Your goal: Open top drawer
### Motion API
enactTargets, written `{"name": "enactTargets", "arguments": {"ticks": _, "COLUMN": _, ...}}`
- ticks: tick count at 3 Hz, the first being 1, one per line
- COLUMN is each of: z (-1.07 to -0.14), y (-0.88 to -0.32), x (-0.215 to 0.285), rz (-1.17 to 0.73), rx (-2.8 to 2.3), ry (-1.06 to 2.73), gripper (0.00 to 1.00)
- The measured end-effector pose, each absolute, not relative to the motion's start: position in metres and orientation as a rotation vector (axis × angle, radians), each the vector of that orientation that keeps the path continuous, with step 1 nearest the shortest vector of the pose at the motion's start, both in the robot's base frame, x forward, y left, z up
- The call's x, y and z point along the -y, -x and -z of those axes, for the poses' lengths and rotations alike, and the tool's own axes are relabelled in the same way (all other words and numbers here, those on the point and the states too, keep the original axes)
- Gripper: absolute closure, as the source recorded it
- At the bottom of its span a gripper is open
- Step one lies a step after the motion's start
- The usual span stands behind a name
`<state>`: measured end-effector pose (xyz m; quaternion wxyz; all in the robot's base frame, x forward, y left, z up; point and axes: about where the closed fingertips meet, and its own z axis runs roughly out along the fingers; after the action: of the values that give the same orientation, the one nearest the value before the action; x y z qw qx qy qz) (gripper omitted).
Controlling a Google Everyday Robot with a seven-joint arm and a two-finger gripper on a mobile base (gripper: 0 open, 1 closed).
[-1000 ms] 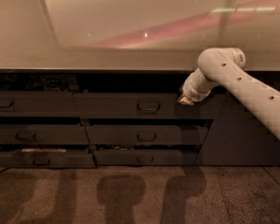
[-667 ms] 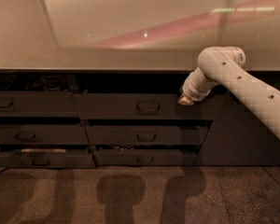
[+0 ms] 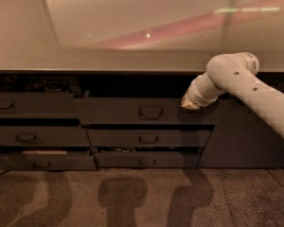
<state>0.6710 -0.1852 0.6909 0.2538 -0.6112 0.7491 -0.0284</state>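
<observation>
End effector (image 3: 190,104) is sitting at the right end of the top drawer (image 3: 113,112), on the front's upper edge, just under the desk (image 3: 132,60) lip. It's looking like contact with the front, but I can't tell whether it's pressing on the face or hooking behind the edge. I also can't tell whether the end effector is apart or together; the tip is reading as 1 pale blob. Arm (image 3: 255,91) is coming in from the right, elbow high.

Top drawer is sitting in the right bank, directly under the desk, with its loop handle (image 3: 150,111) at centre, well left of the end effector. Its front is showing wider and taller than the middle drawer (image 3: 113,138) and bottom drawer (image 3: 118,161) below it, with a dark gap above. I'm judging it as partly out already; remaining travel is unclear.

Doing this step well, my take:
- The hold is off-centre, so the drawer is risking racking. Pull straight toward the near side, slow and level, no sideways component.
- Hold the wrist under the desk lip without scraping it.
- An edge hold is prone to slipping. If it's letting go, go back in at the handle.
- Avoid snagging the left bank's top front (image 3: 33,105) just beside it.
</observation>
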Motion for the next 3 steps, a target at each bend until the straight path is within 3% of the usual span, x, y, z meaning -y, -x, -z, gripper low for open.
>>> {"name": "enactTargets", "arguments": {"ticks": 1, "z": -0.664, "y": -0.645, "x": 0.188, "rz": 0.080, "rx": -2.036, "ry": 1.696, "gripper": 1.00}}
{"name": "enactTargets", "arguments": {"ticks": 3, "z": -0.633, "y": -0.619, "x": 0.179, "rz": 0.041, "rx": -2.050, "ry": 1.763, "gripper": 0.58}}
